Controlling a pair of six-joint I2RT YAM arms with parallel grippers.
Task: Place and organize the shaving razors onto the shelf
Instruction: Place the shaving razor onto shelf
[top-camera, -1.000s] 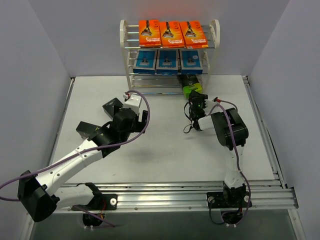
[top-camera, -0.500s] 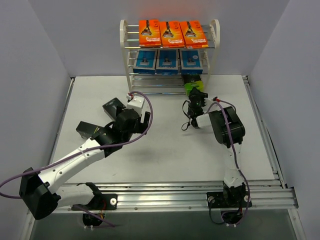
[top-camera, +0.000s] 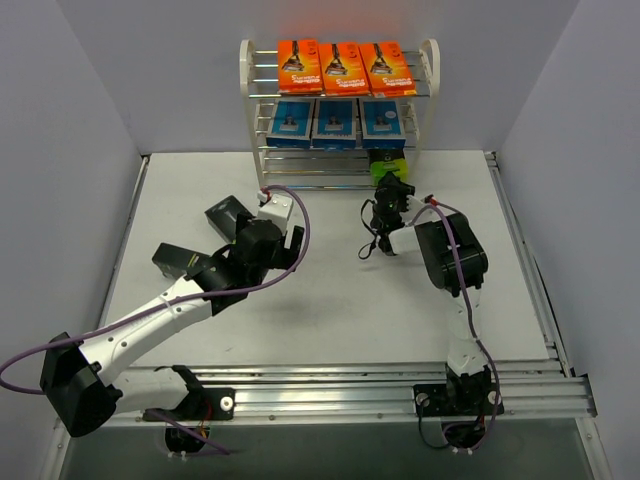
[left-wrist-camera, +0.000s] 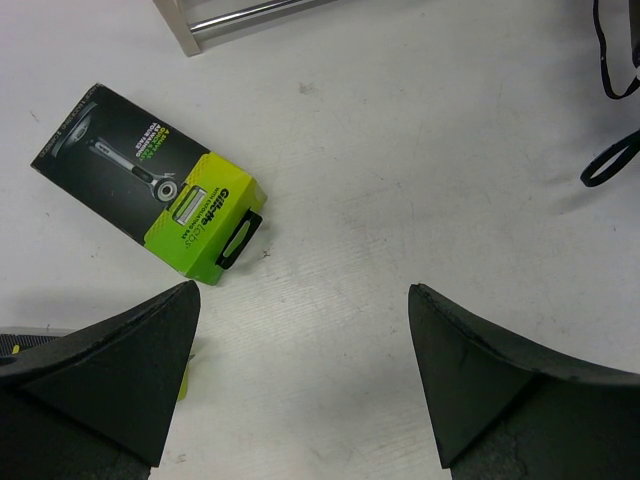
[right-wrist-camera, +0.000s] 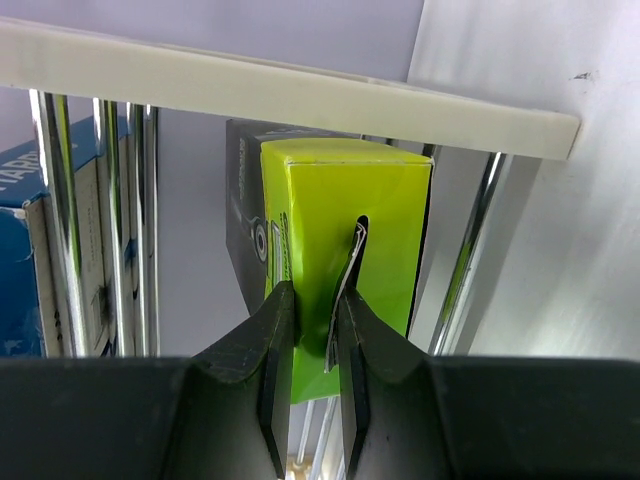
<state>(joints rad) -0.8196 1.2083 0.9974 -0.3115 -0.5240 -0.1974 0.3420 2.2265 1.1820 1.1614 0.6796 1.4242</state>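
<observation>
Right end effector (right-wrist-camera: 308, 300) clamped on lime end of black-and-lime box (right-wrist-camera: 320, 210), box at lower right of shelf (top-camera: 246, 60) among the rods. Left end effector (left-wrist-camera: 302, 300) jaws wide apart, holding nothing, above surface (left-wrist-camera: 420, 150); second black-and-lime box (left-wrist-camera: 150, 180) lies flat there. Orange cards (top-camera: 344, 67) top tier, blue packs (top-camera: 333, 122) middle tier
</observation>
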